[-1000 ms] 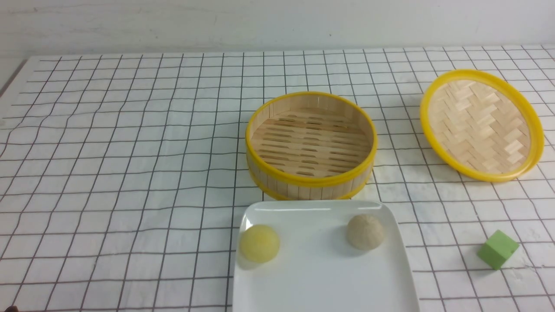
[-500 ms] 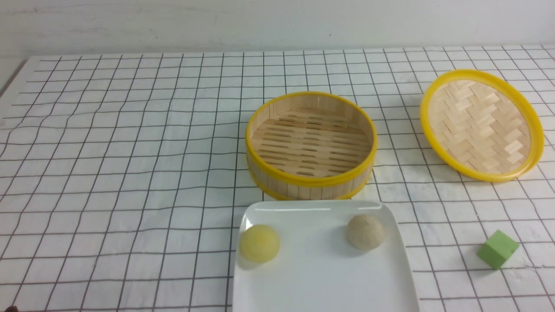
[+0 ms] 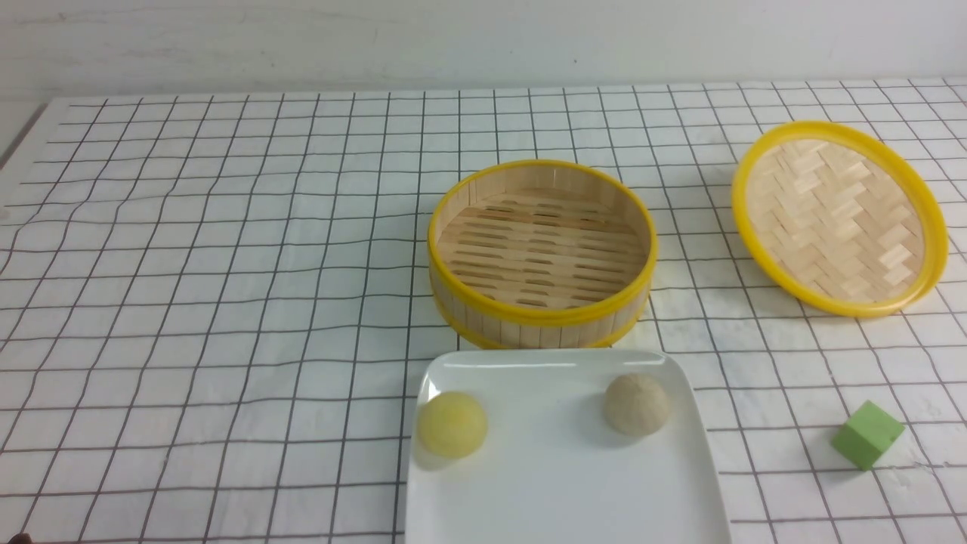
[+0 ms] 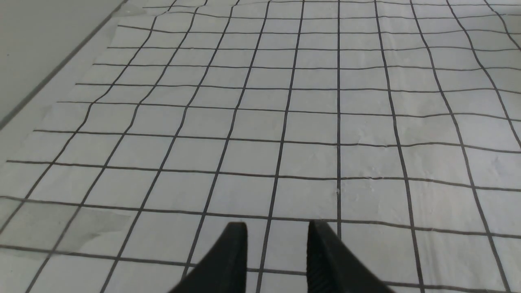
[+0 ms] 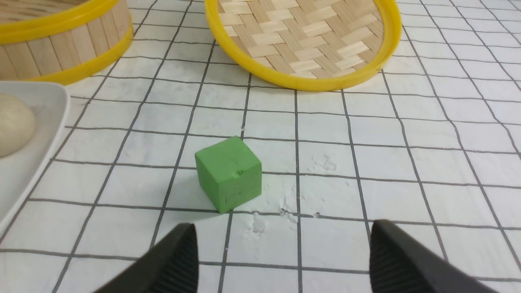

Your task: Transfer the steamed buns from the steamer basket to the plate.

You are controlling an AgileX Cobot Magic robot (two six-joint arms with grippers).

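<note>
Glossy white square plate (image 3: 566,483): holding round yellow bun (image 3: 453,425), round beige bun (image 3: 636,405)
Left gripper (image 4: 277,226): spreading partway
Right gripper (image 5: 283,228): spreading wide

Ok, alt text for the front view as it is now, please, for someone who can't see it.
Two steamed buns, one yellow and one beige, sit on a white plate. Behind it stands the empty steamer basket; to the right lie its woven lid and a green cube.

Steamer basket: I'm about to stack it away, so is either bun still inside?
No, both the yellow bun and the beige bun sit on the white plate.
</note>
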